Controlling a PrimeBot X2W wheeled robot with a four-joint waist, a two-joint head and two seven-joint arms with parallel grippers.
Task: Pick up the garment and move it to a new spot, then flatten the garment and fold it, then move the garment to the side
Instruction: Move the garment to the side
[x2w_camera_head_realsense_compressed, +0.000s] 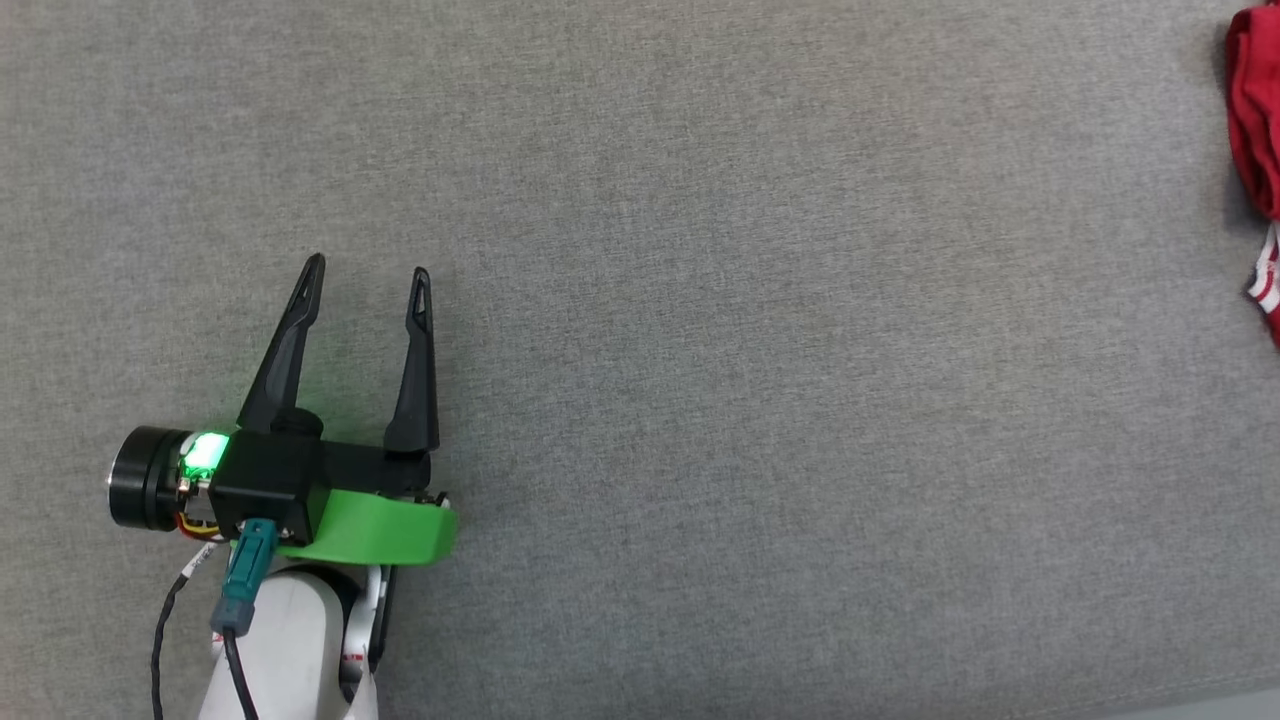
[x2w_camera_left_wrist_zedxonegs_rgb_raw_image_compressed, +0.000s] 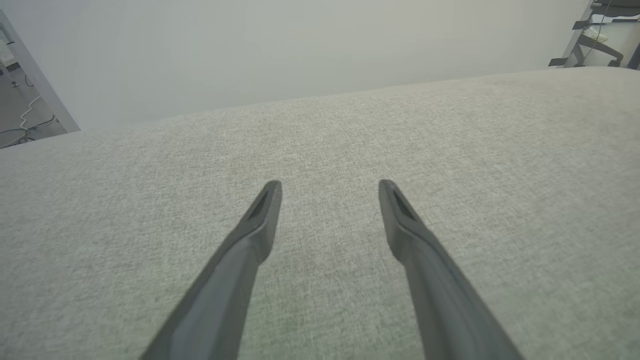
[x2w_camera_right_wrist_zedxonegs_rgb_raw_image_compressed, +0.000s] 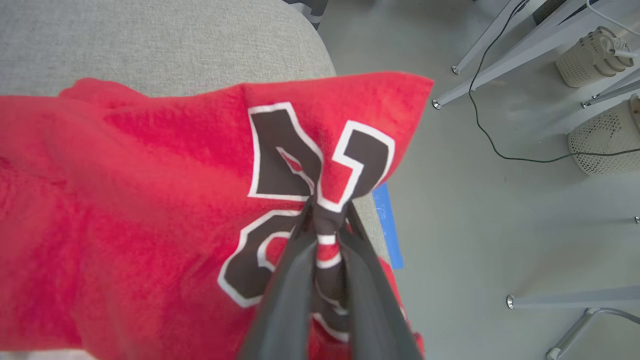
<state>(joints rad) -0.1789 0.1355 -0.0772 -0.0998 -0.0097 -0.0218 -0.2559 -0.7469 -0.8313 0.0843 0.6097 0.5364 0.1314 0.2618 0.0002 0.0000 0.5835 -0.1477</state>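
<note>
Found right pincer (x2w_camera_right_wrist_zedxonegs_rgb_raw_image_compressed: 327, 216) shut on garment (x2w_camera_right_wrist_zedxonegs_rgb_raw_image_compressed: 150, 200) at number print, garment at upper right edge of hd view, well apart from left pincer (x2w_camera_head_realsense_compressed: 368, 268), wide open & empty, lower left over surface (x2w_camera_head_realsense_compressed: 700, 350); right arm nearer.

Open grey surface (x2w_camera_head_realsense_compressed: 760, 300) beyond left end effector (x2w_camera_head_realsense_compressed: 368, 265); bunched garment (x2w_camera_head_realsense_compressed: 1255, 130) at far right.
</note>
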